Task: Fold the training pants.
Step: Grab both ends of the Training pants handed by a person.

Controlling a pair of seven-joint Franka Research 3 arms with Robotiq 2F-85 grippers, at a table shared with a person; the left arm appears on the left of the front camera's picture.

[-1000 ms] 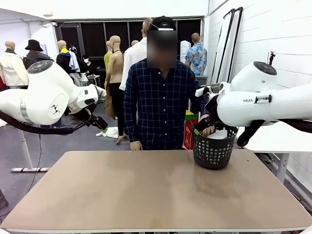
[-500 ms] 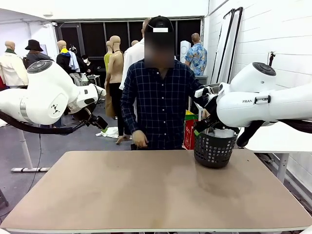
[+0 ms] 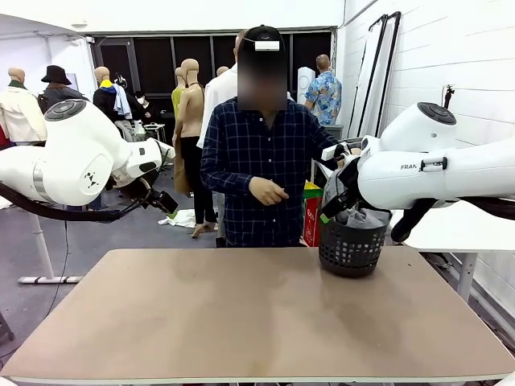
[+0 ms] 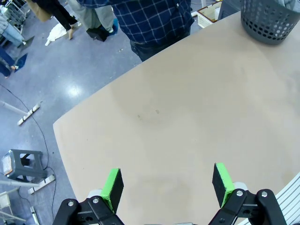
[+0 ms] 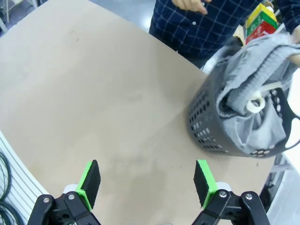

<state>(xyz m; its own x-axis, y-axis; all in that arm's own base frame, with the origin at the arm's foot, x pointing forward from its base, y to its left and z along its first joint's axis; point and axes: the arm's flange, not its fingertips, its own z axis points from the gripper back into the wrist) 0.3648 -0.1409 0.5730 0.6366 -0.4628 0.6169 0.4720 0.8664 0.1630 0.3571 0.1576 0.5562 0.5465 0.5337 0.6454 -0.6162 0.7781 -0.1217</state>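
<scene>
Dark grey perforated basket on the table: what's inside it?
Bunched light grey jersey training pants fill the basket, spilling above its rim. Anything beneath them is covered.

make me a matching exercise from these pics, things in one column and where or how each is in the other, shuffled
1 light grey jersey training pants
2 dark grey perforated plastic basket
3 left gripper

a stands on the tan table, robot's right side
b jaws open, over bare tabletop
c bunched in the basket, one end raised above its rim

Pairs: 1-c, 2-a, 3-b
</scene>
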